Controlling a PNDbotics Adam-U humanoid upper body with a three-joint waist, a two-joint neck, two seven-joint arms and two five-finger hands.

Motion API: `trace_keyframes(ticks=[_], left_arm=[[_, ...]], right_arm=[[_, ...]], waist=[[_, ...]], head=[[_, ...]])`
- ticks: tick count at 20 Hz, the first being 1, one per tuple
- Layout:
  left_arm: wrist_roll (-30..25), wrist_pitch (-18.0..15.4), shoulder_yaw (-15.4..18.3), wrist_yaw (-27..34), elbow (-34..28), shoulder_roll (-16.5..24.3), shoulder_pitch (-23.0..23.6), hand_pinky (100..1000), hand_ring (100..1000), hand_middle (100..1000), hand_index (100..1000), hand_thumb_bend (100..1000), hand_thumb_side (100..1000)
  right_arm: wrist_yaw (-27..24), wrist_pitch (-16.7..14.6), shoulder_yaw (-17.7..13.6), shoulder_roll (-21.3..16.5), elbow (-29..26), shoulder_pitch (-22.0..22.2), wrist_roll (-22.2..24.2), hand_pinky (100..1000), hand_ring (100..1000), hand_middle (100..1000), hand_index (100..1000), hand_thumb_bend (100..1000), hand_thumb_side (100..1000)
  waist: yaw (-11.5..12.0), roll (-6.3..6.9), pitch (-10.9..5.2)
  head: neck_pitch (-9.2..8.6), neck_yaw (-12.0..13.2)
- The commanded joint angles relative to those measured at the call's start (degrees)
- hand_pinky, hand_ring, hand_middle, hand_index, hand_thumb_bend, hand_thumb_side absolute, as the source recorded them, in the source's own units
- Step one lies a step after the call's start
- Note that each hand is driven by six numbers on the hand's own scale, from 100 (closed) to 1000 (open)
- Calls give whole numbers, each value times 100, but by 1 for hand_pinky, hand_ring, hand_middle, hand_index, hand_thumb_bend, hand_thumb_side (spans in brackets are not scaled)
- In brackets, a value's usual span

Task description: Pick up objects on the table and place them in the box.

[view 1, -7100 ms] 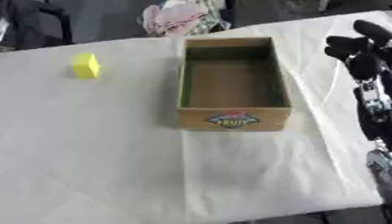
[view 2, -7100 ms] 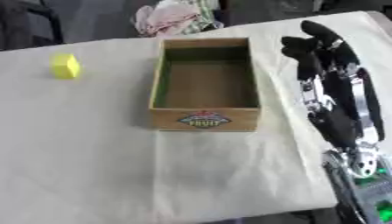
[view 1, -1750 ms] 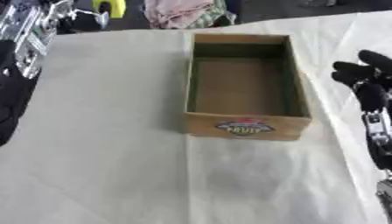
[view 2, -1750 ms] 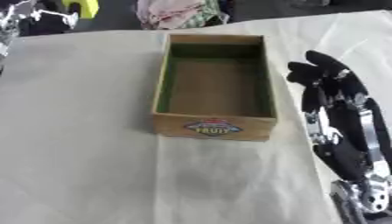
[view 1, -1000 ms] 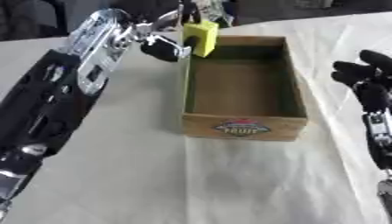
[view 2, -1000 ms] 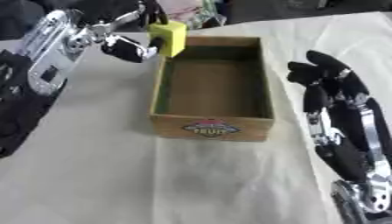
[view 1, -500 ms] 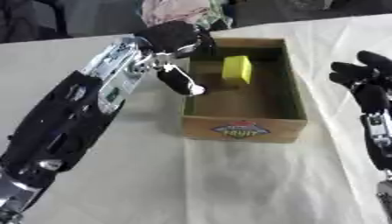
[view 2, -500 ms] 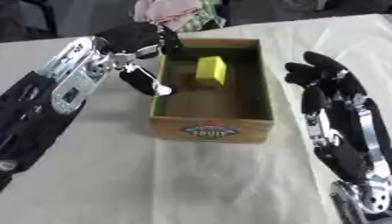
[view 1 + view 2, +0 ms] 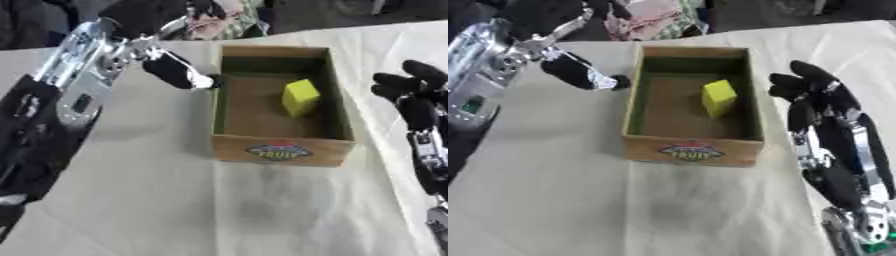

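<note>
**Yellow block in the box, both hands empty**

Left eye view: the box sits on the cloth-covered table, its printed label facing the camera. The yellow block lies inside it, on the floor toward the right wall, tilted. The left hand reaches in from the upper left, just beside the box's left rim; its fingers are straight and hold nothing, one dark fingertip nearly touching the rim. Whether it actually touches cannot be told. The right hand shows at the right edge, near the box's right wall but apart from it, fingers relaxed and slightly spread. A bundle of pinkish cloth lies beyond the box at the table's far edge.

Right eye view: the right hand shows more fully, palm inward, fingers up and loosely spread, gripping nothing. The left hand's extended finger points toward the box's left wall, just outside it. The block stands near the box's middle-right, clear of both hands.
</note>
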Motion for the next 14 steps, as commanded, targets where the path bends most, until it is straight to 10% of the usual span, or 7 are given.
trace_keyframes(ticks=[1,3,4,14], left_arm=[[74,244,483,53,-829,471,397,715,724,747,850,593,488],[209,433,745,129,-1276,571,894,698,718,744,850,656,340],[294,536,855,191,-1455,577,1139,687,711,738,849,582,485],[2247,737,1397,1777,-1692,-340,2808,513,615,649,834,563,526]], right_arm=[[-3,-4,-65,-90,-123,-72,-14,842,833,612,867,100,515],[6,-10,-77,-95,-123,-80,-23,842,834,613,867,100,500],[11,-12,-84,-95,-123,-83,-28,842,834,613,867,100,516],[34,8,-112,-68,-123,-120,-56,843,835,614,868,100,500]], waist=[[24,-11,-71],[43,-12,-49],[56,-11,-36],[239,-45,43]], head=[[-101,-55],[-113,-73],[-119,-82],[-57,-55]])
